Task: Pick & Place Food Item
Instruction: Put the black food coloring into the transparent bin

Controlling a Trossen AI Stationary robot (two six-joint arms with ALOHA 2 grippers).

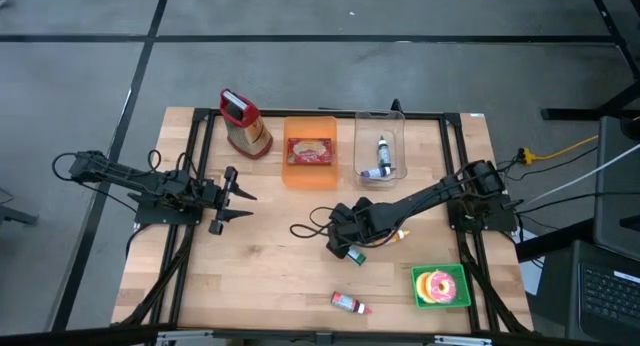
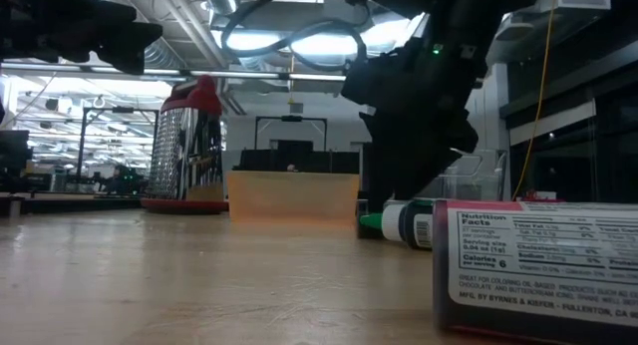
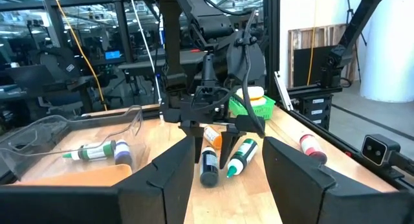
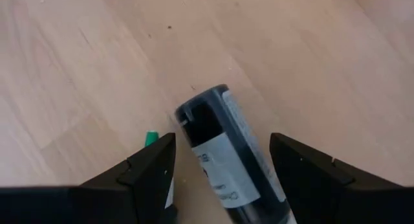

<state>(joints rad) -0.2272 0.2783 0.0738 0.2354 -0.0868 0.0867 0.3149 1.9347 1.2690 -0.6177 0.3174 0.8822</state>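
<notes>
A dark tube lies flat on the wooden table near its middle. My right gripper (image 4: 223, 140) slants down over it, open, one finger on each side of the tube; I see no touch. Beside it lie a green-capped tube (image 3: 239, 158) and an orange tube (image 3: 212, 136). In the high view the gripper (image 1: 338, 244) covers the dark tube. My left gripper (image 1: 248, 205) waits open and level over the table's left part, with nothing between its fingers.
At the far edge stand a metal grater with a red top (image 1: 245, 126), an orange bin (image 1: 310, 171) with a red packet and a clear bin (image 1: 381, 131) with tubes. A green tray (image 1: 455, 298) with a doughnut and a red tube (image 1: 350, 303) lie near the front.
</notes>
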